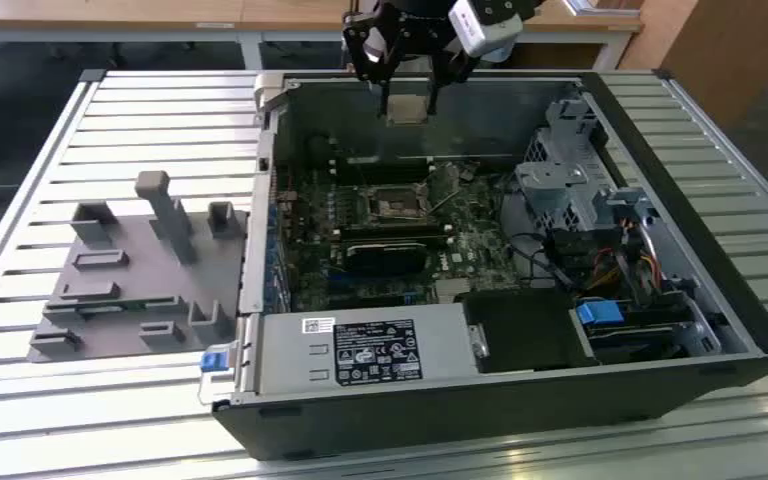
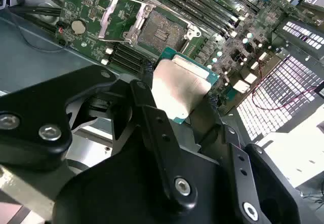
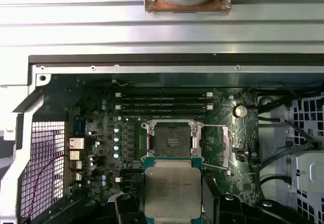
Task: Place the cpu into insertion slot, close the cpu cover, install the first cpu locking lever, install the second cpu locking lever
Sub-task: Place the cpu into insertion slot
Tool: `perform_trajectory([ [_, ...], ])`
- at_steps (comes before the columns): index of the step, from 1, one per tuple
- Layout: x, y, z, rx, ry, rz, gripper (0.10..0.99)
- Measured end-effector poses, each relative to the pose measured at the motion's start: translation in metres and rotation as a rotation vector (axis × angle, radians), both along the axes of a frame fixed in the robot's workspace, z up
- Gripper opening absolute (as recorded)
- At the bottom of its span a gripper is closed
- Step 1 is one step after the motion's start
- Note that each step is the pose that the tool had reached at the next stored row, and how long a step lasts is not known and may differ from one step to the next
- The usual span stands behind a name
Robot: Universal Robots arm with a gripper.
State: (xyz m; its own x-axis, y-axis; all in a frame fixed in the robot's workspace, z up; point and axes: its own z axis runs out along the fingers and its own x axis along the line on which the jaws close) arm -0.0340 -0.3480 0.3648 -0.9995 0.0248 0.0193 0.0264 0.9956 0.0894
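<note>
Exterior view, gripper: The gripper [image 1: 410,92] hangs over the far end of the open computer case [image 1: 518,410]. Its two black fingers are pressed on the cpu.
Exterior view, cpu: The cpu [image 1: 408,108] sits right at the finger tips, under the gripper, up in the air.
Exterior view, insertion slot: The insertion slot [image 1: 395,205] lies on the green board [image 1: 478,245]. It is well apart from the cpu and closer to this camera.
Exterior view, side things: A grey tray [image 1: 117,300] with blocks lies on the slatted table [image 1: 157,110], at the exterior view's left of the case.
Second wrist view, hold: One black finger [image 2: 143,95] touches each side edge of the cpu [image 2: 177,89]. The gripper [image 2: 179,82] has it squeezed in the middle.
Second wrist view, cpu face: The pale flat face looks at the camera. A thin green rim peeks out around it.
Second wrist view, slot and cover: The insertion slot [image 2: 161,31] lies past the cpu, near it, with its dark middle showing. The cpu cover [image 2: 107,16] is swung open beside the slot.
First wrist view, place: The cpu [image 3: 171,186] sits between the dark fingers of the gripper [image 3: 171,193]. The insertion slot [image 3: 172,142] looks just beyond it.
First wrist view, direction: The cpu is slightly oblong, and its long side runs up and down in the picture. Its edges run the same way as the slot's edges.
</note>
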Motion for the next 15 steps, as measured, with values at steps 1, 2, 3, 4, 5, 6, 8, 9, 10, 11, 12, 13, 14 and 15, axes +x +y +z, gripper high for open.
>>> perform_trajectory([
  [1,0.0000,0.0000,0.0000,0.000,-0.0001,0.000,0.537],
  [2,0.0000,0.0000,0.0000,0.000,0.0000,0.000,0.537],
  [3,0.0000,0.0000,0.0000,0.000,0.0000,0.000,0.537],
  [4,0.0000,0.0000,0.0000,0.000,0.0000,0.000,0.537],
  [5,0.0000,0.0000,0.0000,0.000,0.0000,0.000,0.537],
  [6,0.0000,0.0000,0.0000,0.000,0.0001,-0.002,0.537],
  [8,0.0001,0.0000,0.0000,0.000,0.0000,-0.008,0.537],
  [9,0.0000,0.0000,0.0000,0.000,0.0000,-0.013,0.537],
  [10,0.0000,0.0000,0.0000,0.000,0.0000,-0.017,0.537],
  [11,0.0000,0.0000,0.0000,0.000,0.0000,-0.022,0.537],
  [12,0.0000,0.0000,0.0000,0.000,0.0000,-0.026,0.537],
  [13,0.0000,0.0000,0.0000,0.000,0.0000,-0.031,0.537],
  [14,0.0000,0.0000,0.0000,0.000,0.0000,-0.036,0.537],
  [15,0.0000,0.0000,0.0000,0.000,0.0000,-0.042,0.537],
])
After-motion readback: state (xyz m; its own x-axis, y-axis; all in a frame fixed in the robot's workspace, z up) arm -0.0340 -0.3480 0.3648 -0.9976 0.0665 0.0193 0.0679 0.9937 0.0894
